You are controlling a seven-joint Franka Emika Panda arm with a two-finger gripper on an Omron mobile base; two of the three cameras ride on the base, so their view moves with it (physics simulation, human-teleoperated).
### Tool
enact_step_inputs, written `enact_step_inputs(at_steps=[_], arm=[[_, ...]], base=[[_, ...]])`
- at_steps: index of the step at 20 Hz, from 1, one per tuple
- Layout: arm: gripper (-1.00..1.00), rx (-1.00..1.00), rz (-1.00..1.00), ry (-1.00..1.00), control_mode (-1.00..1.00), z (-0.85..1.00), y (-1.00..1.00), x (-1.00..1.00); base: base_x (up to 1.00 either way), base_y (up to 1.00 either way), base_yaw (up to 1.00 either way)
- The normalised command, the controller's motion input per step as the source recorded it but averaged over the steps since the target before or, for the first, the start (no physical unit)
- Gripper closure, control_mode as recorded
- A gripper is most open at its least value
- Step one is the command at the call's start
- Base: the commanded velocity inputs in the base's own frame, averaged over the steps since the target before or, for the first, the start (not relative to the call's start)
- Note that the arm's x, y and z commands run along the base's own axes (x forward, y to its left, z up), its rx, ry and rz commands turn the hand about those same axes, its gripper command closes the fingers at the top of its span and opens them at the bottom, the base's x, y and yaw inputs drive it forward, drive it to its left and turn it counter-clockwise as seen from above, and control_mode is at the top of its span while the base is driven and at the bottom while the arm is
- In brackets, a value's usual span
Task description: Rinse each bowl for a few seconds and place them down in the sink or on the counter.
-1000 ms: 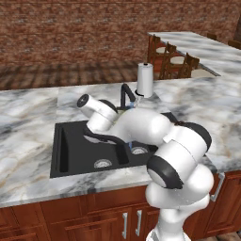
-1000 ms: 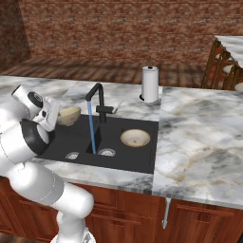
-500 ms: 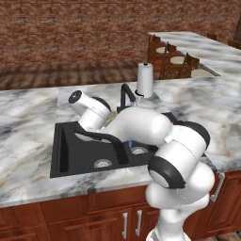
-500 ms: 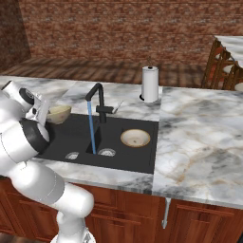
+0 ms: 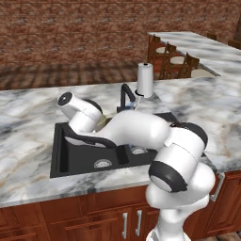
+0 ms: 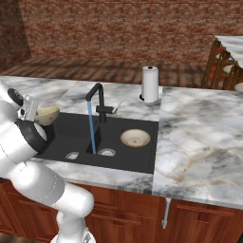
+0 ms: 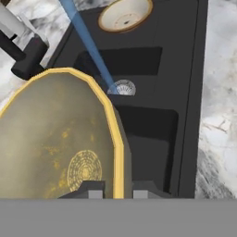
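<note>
My gripper (image 7: 118, 187) is shut on the rim of the olive-tan bowl (image 7: 55, 139), which is held nearly upright with its inside facing the camera. From the right base view the gripper (image 6: 32, 110) holds this bowl (image 6: 48, 114) in the air over the left end of the black sink (image 6: 135, 159), well left of the water stream (image 6: 91, 130). A sliver of the bowl (image 5: 100, 123) peeks out behind the arm. The cream-rimmed bowl (image 6: 135, 138) lies upright in the right basin, also seen as the cream bowl (image 7: 125, 14). Marble counter (image 6: 199, 142) surrounds the sink.
The black gooseneck faucet (image 6: 97, 98) runs water onto a steel drain (image 7: 122, 87). A white paper-towel roll (image 6: 150, 84) stands behind the sink on the counter. Wooden chairs (image 5: 174, 63) stand at a second counter far right. The arm (image 5: 136, 132) spans the sink.
The gripper has carried the olive-tan bowl leftward, away from the water stream toward the sink's left end. The cream bowl and the faucet stay as they were.
</note>
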Motion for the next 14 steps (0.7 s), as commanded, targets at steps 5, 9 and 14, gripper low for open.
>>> enact_step_inputs(at_steps=[5, 9, 14], arm=[[1.00, 0.00, 0.00, -0.04, -1.00, -0.01, 0.44, -0.35], [1.00, 0.00, 0.00, -0.06, -1.00, -0.03, 0.36, -0.35], [1.00, 0.03, 0.06, -0.05, -1.00, -0.01, 0.29, -0.38]], base=[[0.00, 0.00, 0.00], [0.00, 0.00, 0.00], [0.00, 0.00, 0.00]])
